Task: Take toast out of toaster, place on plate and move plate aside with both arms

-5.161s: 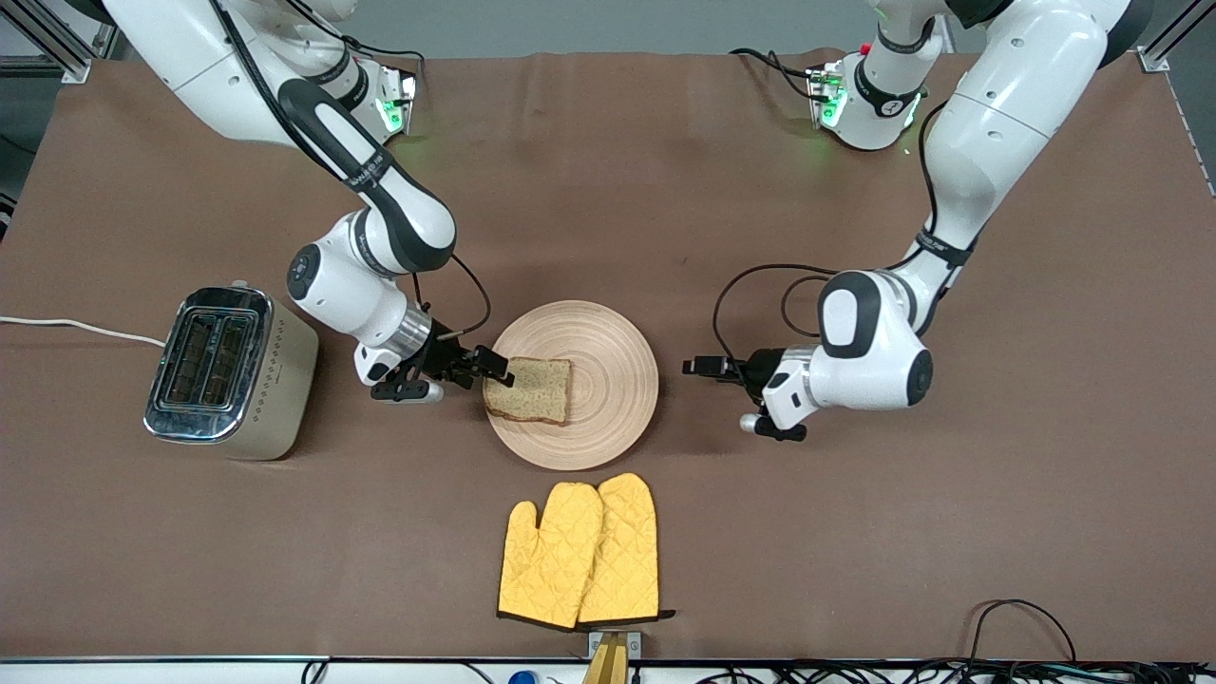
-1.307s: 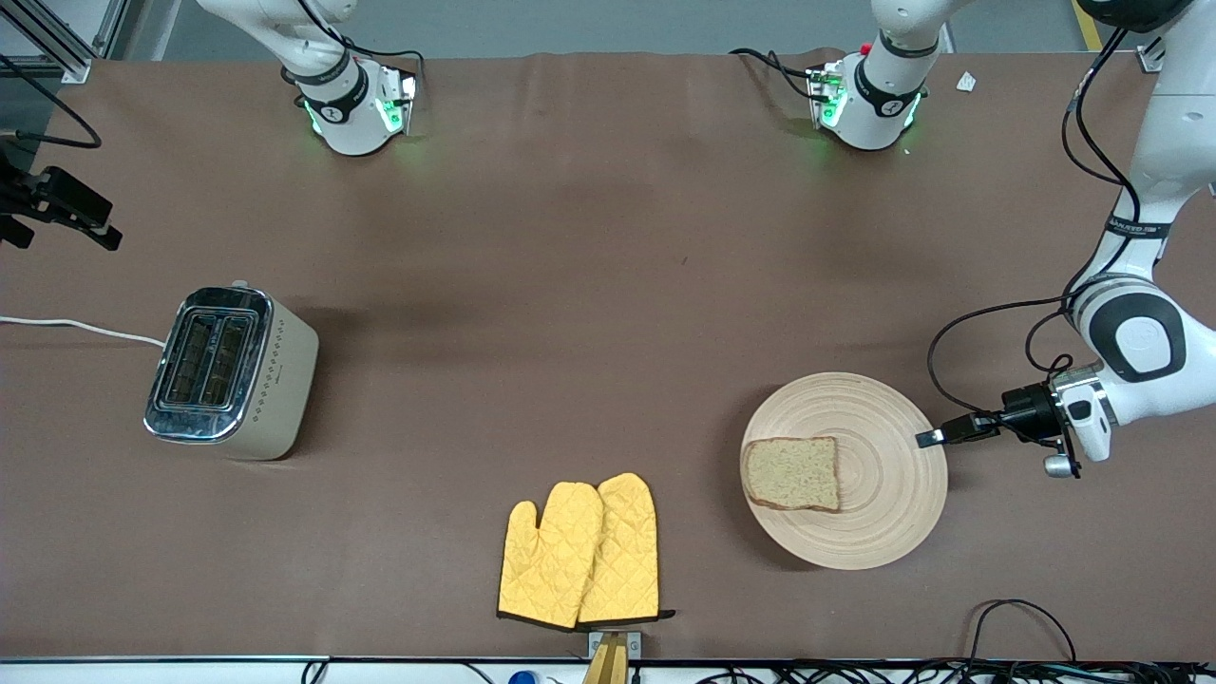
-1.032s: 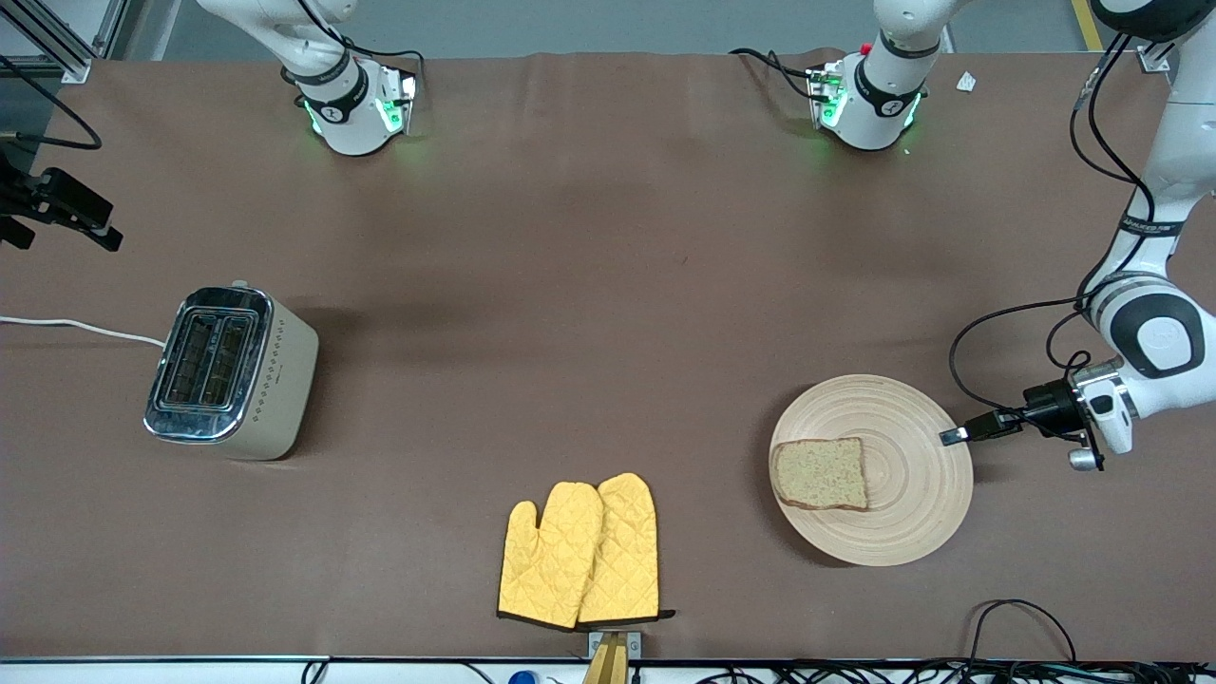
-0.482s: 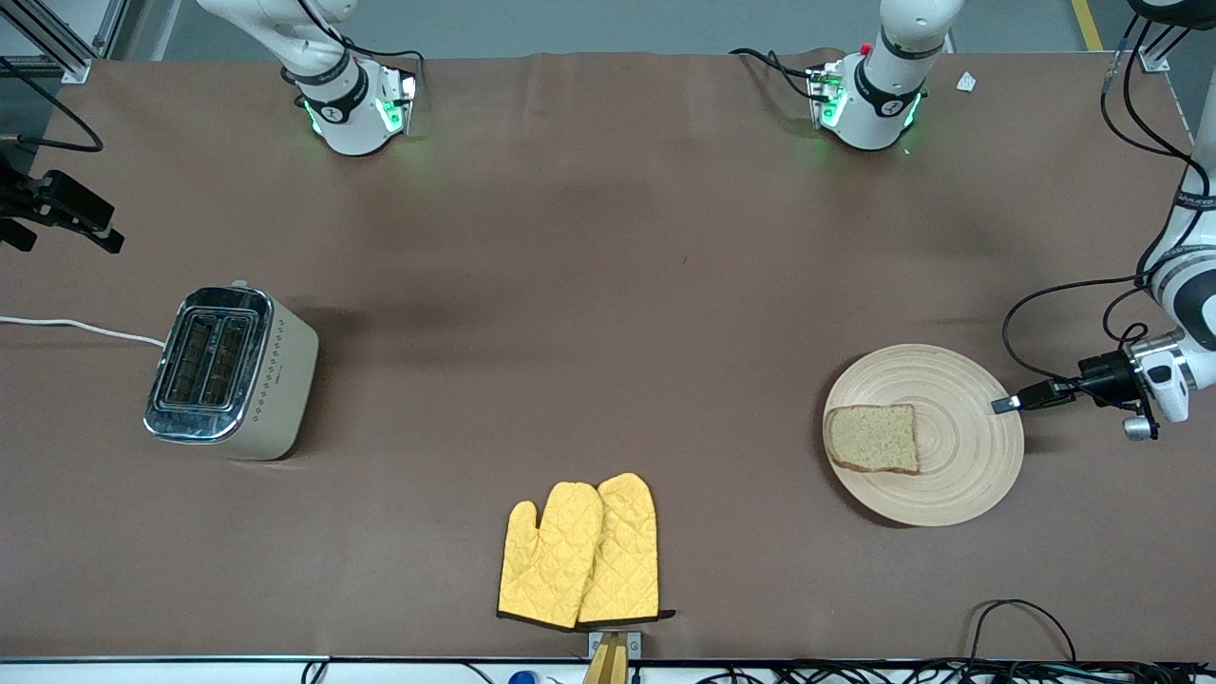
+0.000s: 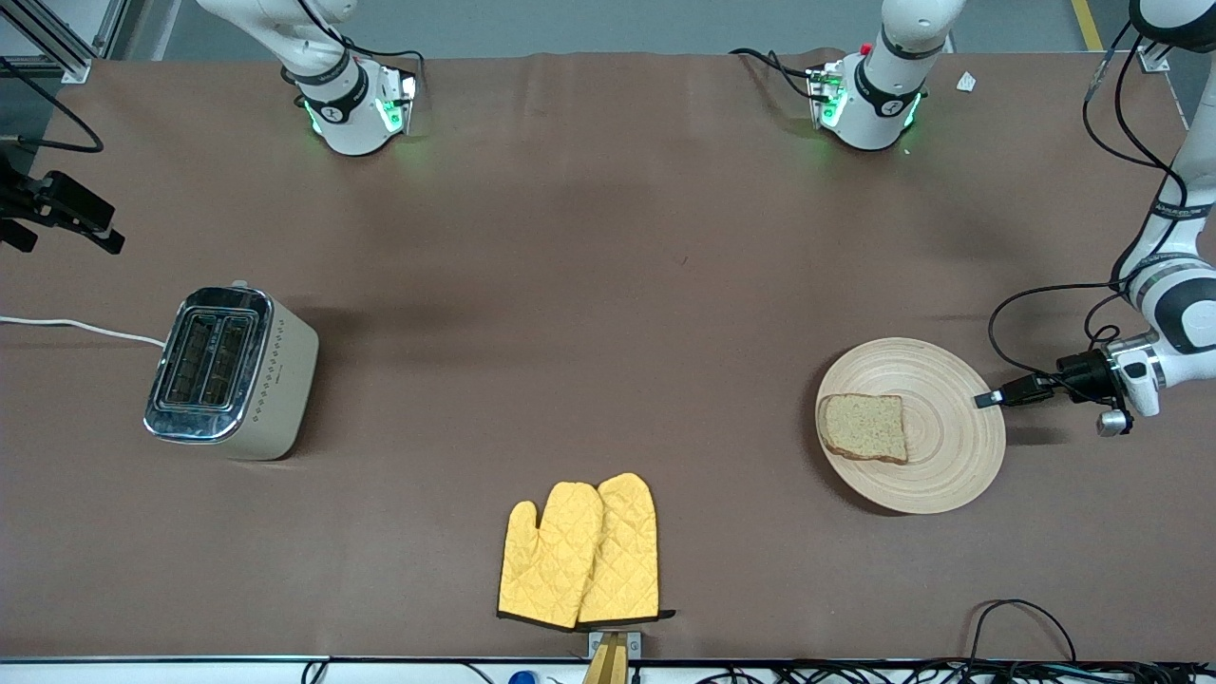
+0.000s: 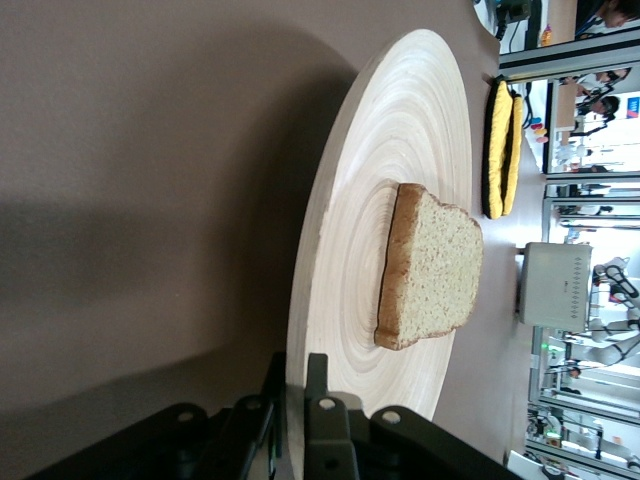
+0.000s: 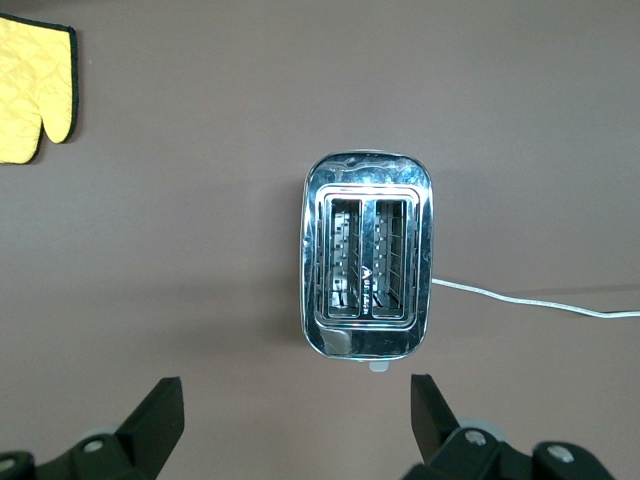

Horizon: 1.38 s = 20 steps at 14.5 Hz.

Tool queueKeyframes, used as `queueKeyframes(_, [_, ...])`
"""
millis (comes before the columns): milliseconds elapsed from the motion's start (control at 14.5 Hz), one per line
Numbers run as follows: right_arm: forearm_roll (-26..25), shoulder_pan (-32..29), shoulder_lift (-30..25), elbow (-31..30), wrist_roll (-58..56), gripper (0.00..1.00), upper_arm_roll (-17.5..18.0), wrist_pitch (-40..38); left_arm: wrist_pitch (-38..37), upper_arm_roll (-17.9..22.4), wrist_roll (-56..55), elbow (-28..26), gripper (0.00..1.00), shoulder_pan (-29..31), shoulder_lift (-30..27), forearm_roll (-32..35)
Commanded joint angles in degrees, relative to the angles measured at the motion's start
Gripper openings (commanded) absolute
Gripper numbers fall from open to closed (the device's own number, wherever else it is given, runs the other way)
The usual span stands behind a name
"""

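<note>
The round beige wooden plate (image 5: 950,446) is near the left arm's end of the table, with the brown toast (image 5: 863,427) lying flat on its half toward the right arm. My left gripper (image 5: 988,399) is shut on the plate's rim at the side toward the left arm's end. In the left wrist view the two fingers pinch the rim of the plate (image 6: 400,120), and the toast (image 6: 430,265) lies past my left gripper (image 6: 296,365). My right gripper (image 5: 81,218) is open and empty, up over the table's right-arm end beside the toaster; the right wrist view shows my right gripper (image 7: 295,400) spread wide.
A silver toaster (image 5: 228,370) with empty slots stands toward the right arm's end and shows in the right wrist view (image 7: 368,255). Two yellow oven mitts (image 5: 579,556) lie near the front edge. A black cable loop (image 5: 1016,617) lies at the front edge near the plate.
The right gripper let go of the toast and withdrew past the toaster. The left gripper has carried the plate with the toast from the table's middle toward the left arm's end.
</note>
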Motion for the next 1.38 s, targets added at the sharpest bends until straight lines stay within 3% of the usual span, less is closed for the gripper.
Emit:
queueKeyframes(0, [0.7, -0.9, 0.4, 0.8, 0.6, 1.0, 0.6, -0.1, -0.7, -0.7, 1.1, 0.7, 0.64, 0.6, 1.3, -0.4])
queueKeyframes(69, [0.7, -0.9, 0.4, 0.8, 0.6, 1.0, 0.6, -0.1, -0.7, -0.7, 0.9, 0.7, 1.0, 0.6, 1.1, -0.3])
queueKeyframes(275, [0.7, -0.9, 0.4, 0.8, 0.6, 1.0, 0.6, -0.1, -1.3, -1.2, -0.9, 3.4, 1.0, 0.2, 0.1, 0.6])
queueKeyframes(688, [0.7, -0.9, 0.4, 0.8, 0.6, 1.0, 0.6, -0.1, -11.0, -2.8, -12.2, 18.4, 1.0, -4.9, -2.6, 9.8])
queueKeyframes(1307, [0.8, -0.9, 0.8, 0.8, 0.6, 1.0, 0.6, -0.1, -22.8, -8.4, -44.3, 18.9, 1.0, -7.7, -28.4, 27.5])
